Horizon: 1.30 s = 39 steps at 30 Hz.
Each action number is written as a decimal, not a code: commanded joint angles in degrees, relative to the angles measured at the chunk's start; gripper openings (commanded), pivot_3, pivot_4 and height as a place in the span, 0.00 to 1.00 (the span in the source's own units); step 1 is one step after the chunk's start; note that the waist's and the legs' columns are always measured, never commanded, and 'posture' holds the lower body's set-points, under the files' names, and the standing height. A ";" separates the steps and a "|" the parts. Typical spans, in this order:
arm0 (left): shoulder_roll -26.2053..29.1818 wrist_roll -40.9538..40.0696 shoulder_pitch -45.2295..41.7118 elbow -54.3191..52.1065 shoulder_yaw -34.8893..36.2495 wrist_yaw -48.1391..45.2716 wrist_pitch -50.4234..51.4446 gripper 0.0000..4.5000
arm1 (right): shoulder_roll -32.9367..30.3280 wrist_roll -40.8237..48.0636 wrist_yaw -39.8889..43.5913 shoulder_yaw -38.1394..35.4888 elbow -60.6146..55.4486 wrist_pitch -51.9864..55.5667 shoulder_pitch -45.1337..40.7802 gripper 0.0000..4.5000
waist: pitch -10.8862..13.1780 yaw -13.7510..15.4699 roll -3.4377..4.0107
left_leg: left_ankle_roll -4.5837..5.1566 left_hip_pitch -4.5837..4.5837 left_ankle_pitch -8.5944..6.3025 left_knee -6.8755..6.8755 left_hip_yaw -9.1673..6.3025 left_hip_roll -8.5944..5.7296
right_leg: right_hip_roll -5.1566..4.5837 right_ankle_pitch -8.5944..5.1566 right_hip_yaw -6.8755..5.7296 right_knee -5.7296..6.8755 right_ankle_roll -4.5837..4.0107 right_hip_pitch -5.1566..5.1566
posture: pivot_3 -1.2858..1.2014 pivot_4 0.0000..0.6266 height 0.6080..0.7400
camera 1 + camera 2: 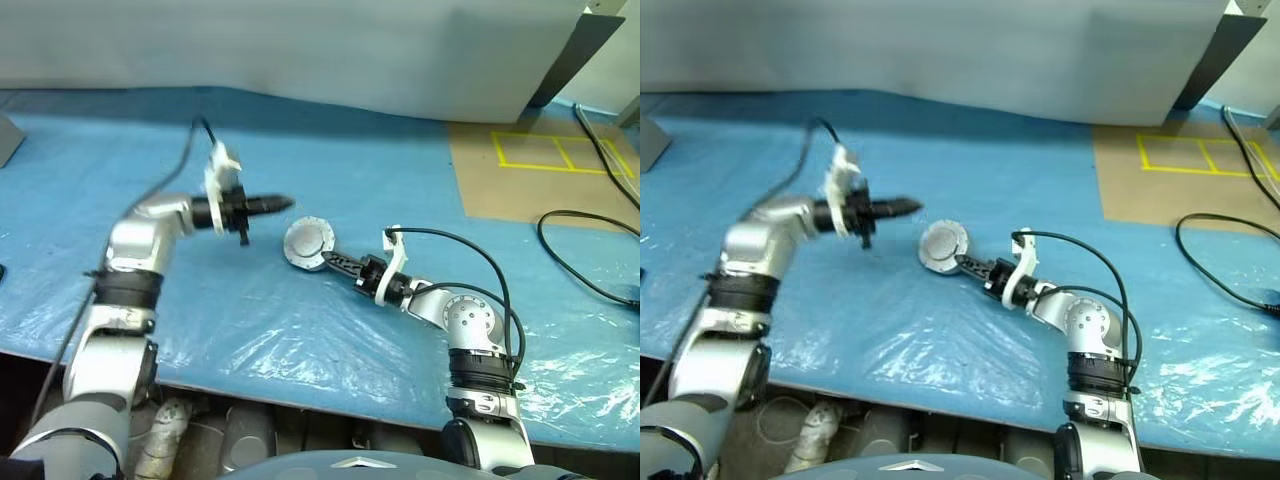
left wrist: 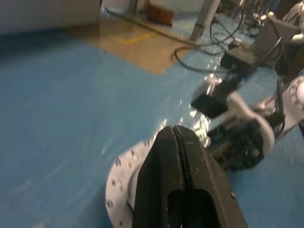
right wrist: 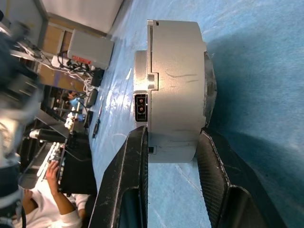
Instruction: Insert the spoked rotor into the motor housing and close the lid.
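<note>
Closing step: right pincer (image 3: 173, 142) clamps the lidded motor housing (image 1: 308, 243) above the worktop (image 1: 400, 190); left pincer (image 1: 283, 204) shut, empty. Next: release.

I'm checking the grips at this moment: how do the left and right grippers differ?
The left gripper is shut on nothing; the right gripper clamps the motor housing. The left hangs above the blue sheet; the right sits low by it. Both have black fingers.

A: Identify the support surface.
B: A table (image 1: 300, 330) under a blue plastic sheet (image 1: 90, 150).
A: Items resting on it?
B: Black cables (image 1: 580, 260) well right of the held motor housing.
</note>
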 commanded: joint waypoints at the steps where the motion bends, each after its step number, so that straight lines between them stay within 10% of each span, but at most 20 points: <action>1: 1.34 -2.52 2.37 -0.29 1.79 1.96 5.55 0.00 | 0.08 4.45 -1.06 -3.26 -1.59 1.34 -1.46 0.24 | 0.04 -0.20 0.22 | -0.04 0.01 -0.02 -0.01 0.00 -0.03 | 0.00 0.00 0.01 0.00 0.01 0.02 | 0.52 0.24 1.00; 9: -0.62 -6.78 7.33 1.21 6.46 9.13 13.25 0.12 | 0.78 18.47 -6.32 -9.36 -9.79 4.95 -6.42 0.24 | 0.47 -0.09 0.13 | 0.05 -1.10 0.04 0.33 -0.26 0.10 | 0.12 0.18 -0.36 0.19 0.21 -0.75 | 0.52 0.24 1.00; 20: -5.59 -22.30 9.58 -2.19 16.01 15.37 26.98 0.97 | 0.26 30.65 -15.16 -8.62 -14.04 4.69 -6.46 0.24 | 0.47 0.56 0.13 | 0.01 -1.22 0.02 0.46 -0.36 0.10 | 0.08 0.18 -0.50 0.22 0.20 -0.75 | 0.52 0.24 1.00; 39: -13.96 -23.23 7.13 0.17 10.78 19.59 28.08 0.99 | -6.11 40.18 -19.13 -1.81 -14.34 1.29 -6.86 0.24 | 0.47 0.89 0.13 | -0.06 -1.32 -0.02 1.39 -0.90 0.08 | 0.05 0.19 -0.68 0.93 0.22 -0.59 | 0.52 0.24 1.00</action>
